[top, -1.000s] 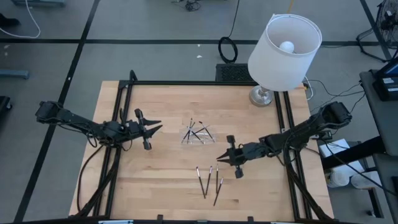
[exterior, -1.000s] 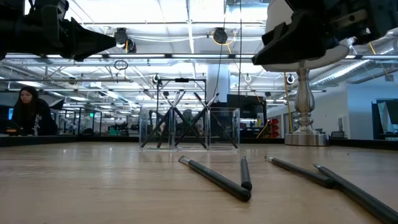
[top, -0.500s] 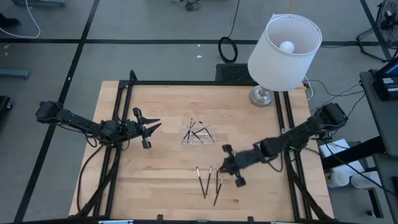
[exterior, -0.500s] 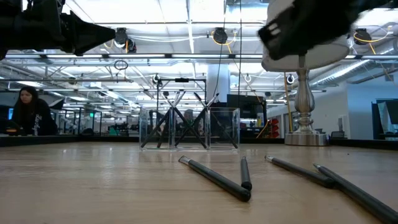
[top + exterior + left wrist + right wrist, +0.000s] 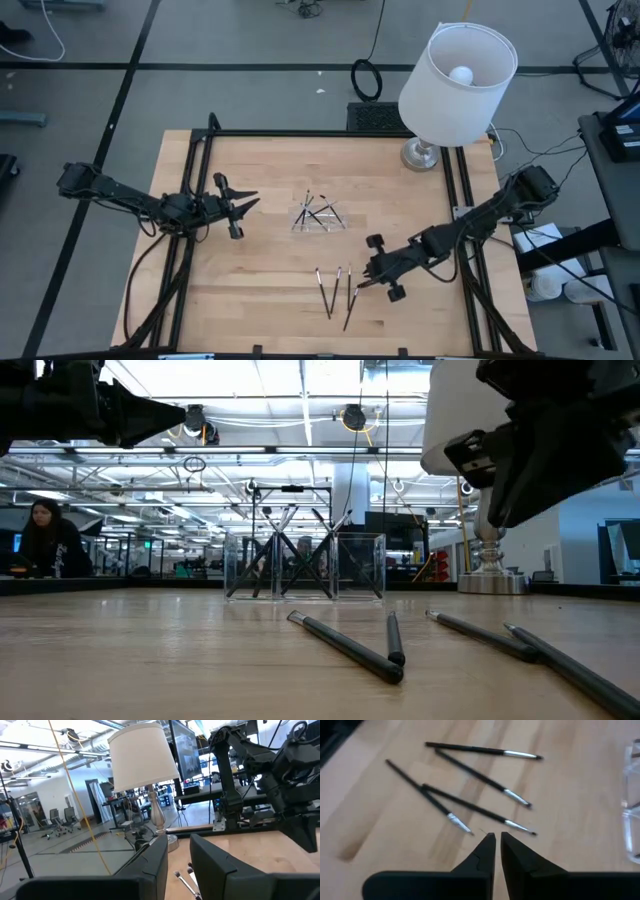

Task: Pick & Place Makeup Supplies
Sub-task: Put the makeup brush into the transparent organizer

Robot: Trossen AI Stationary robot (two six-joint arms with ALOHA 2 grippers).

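Four loose makeup brushes lie fanned on the wooden table toward its front edge, two of them crossing; further sticks stand in the clear tray at mid-table. The right gripper hangs just beside the nearest brush, above its silvery ferrule end, fingers nearly closed and holding nothing. The left gripper waits near the tray's left side, jaws partly apart, empty. Judged step: approach for a pick. To do it well, the fingers must first spread, then descend astride a single shaft clear of the crossing, squarely across it, so that neighbours are not dragged. The lamp stands at the back right corner, well apart
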